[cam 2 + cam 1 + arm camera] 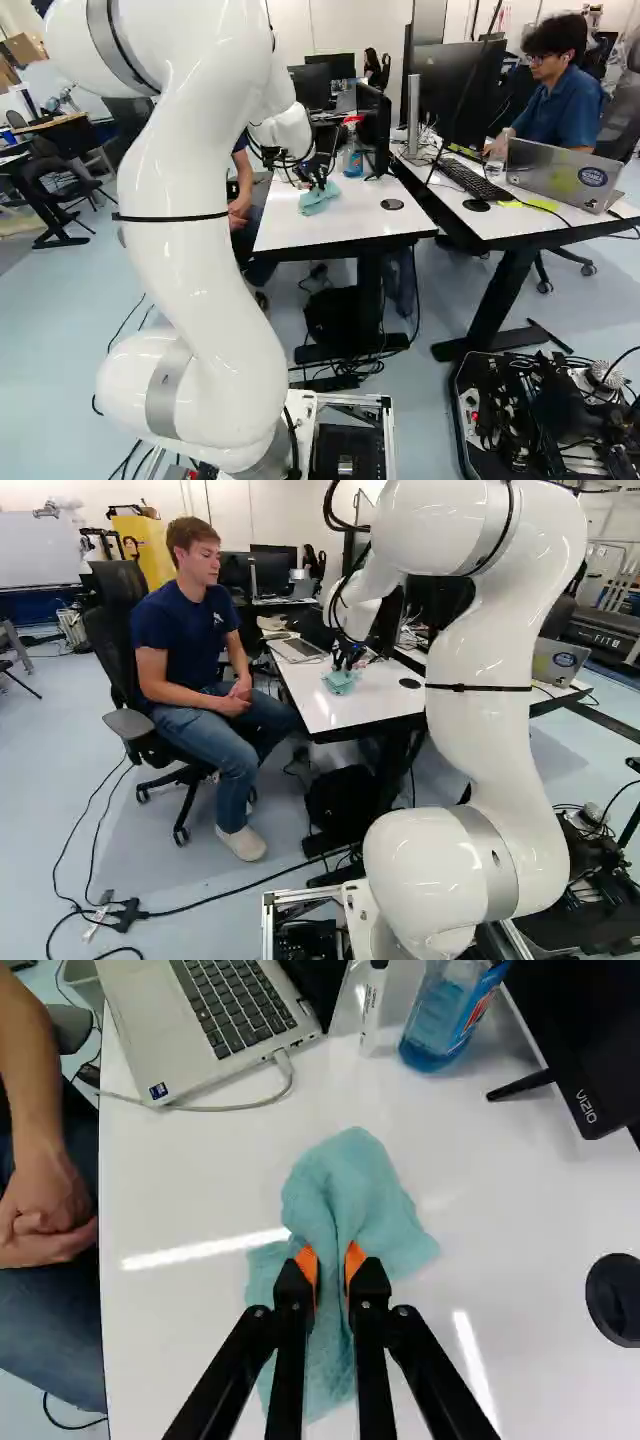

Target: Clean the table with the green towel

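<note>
Towel (375, 1205) pinched in the robot's hand (346, 666), on a glossy white bench (190, 1340).
Orange pads (308, 1262) hold a fold of it, the rest spread rumpled beneath. Ahead sit an open laptop (155, 1025), a marker (373, 1005) and a blue spray bottle (437, 1025), with a black screen (590, 1040) beside the bottle. A second bench (495, 222) stands alongside, carrying a keyboard (472, 183) and a grey laptop (550, 170); pale blue floor (45, 760) runs around them.

left base view: behind the arm (485, 690), on its left, facing ahead and slightly down; arm near, desk (385, 702) beyond
right base view: behind the arm, on its right, facing likewise
wrist view: close above the desk, looking down along the tool (346, 666)
both base views: share arm, desk, stickered laptop (565, 178)
</note>
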`<state>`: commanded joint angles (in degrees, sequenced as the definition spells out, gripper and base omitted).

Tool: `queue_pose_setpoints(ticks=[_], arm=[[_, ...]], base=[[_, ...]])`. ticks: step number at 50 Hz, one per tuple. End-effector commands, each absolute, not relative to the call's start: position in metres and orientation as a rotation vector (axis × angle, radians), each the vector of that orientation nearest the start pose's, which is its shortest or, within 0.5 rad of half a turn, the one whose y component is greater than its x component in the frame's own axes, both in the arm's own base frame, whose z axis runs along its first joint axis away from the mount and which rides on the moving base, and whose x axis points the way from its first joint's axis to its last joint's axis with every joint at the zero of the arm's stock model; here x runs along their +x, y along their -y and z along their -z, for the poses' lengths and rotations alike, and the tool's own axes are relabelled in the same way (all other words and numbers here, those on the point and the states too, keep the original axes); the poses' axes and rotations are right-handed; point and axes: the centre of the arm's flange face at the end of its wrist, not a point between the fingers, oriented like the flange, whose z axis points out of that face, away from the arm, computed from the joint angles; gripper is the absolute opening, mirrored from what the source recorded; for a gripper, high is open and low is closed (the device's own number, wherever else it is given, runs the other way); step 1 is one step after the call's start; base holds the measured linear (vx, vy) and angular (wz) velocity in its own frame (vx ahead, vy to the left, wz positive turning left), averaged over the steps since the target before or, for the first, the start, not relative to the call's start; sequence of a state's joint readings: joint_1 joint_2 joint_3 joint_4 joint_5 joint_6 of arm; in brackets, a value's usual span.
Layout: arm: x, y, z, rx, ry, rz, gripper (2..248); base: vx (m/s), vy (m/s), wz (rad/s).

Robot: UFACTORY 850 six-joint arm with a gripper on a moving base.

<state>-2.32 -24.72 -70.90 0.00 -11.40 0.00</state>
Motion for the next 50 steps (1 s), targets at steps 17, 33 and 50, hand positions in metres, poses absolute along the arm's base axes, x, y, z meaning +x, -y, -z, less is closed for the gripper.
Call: queue_pose_setpoints(ticks=[17, 33, 50], arm=[[0.612, 0.025, -0.481, -2.995, -0.061, 0.988, 51], [0.586, 0.025, -0.502, -2.985, -0.063, 1.022, 51], [0.554, 0.024, -0.524, -2.971, -0.065, 1.063, 51]], base=[[0.0, 0.0, 0.0], [0.0, 0.0, 0.0], [0.0, 0.0, 0.0]])
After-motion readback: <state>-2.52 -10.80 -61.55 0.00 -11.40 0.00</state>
